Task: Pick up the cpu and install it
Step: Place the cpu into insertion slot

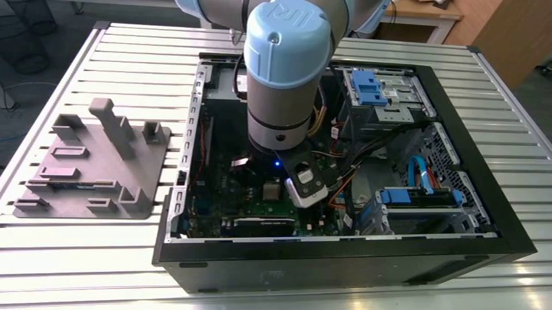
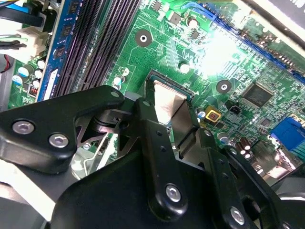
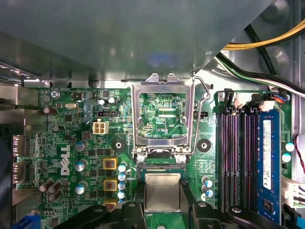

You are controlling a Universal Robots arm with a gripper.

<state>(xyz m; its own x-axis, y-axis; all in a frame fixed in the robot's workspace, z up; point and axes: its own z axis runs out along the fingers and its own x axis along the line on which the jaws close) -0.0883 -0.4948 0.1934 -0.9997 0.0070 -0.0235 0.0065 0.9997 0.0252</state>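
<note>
The gripper [image 2: 170,114] is clamped on the cpu [image 3: 162,191] by two edges, low over the motherboard [image 3: 71,157]. The socket frame [image 3: 164,114] is flipped open just beside it. The grey tray [image 1: 90,161] sits well apart on the exterior view's left.

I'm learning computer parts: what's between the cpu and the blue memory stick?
In the first wrist view, black memory slots lie between the cpu and the blue memory stick.
</note>
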